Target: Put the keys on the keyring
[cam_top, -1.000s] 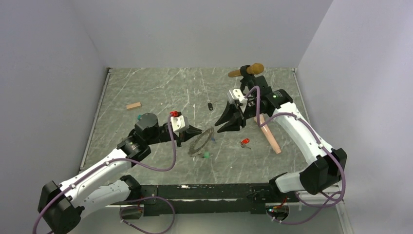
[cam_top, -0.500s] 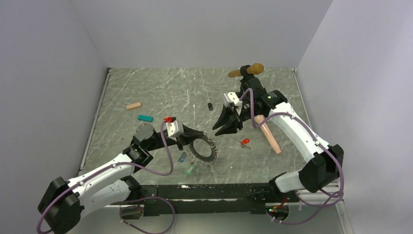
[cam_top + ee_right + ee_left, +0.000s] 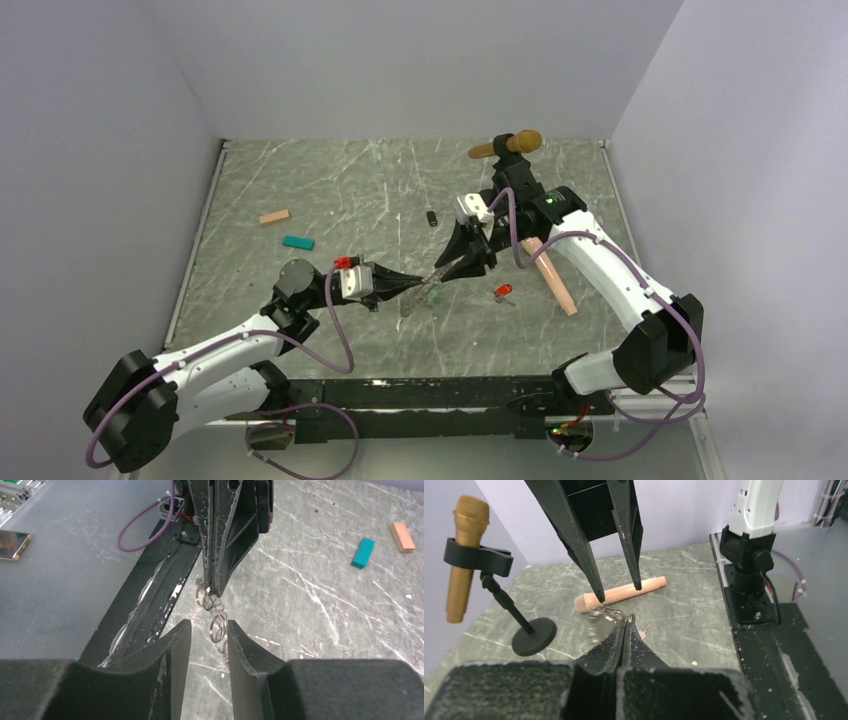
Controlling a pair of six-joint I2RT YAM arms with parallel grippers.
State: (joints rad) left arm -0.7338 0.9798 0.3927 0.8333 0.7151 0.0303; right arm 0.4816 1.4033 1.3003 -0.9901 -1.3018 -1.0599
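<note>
The keyring (image 3: 425,282) is off the table (image 3: 330,180) now, drawn out into a thin slanted line between your two tools near the middle of the slab. Half a second ago it hung below the left gripper (image 3: 410,284) as a round, toothed loop. That gripper has since swung slightly right and toward the near edge; its jaws are pressed tight together, pinching the chain at their tips. The right gripper (image 3: 450,270) has barely moved. Its jaws stand partly apart with one link of the chain in the gap between them, and the wrist view does not show them clamped on it.

The green-tagged key (image 3: 432,295), which lay nearer the arm bases half a second ago, now sits just below the stretched chain. The red-tagged key (image 3: 503,292) has not moved and lies on the slab to the right, apart from the ring.

Close on the right you have the pink cylinder (image 3: 551,272) under the right forearm, and the microphone (image 3: 507,146) on its stand at the back edge. The teal block (image 3: 297,242) and tan block (image 3: 274,216) lie well to the left. Bare marble runs from the meeting point toward the back wall and far left corner. The black base rail (image 3: 430,392) bounds the near side.
</note>
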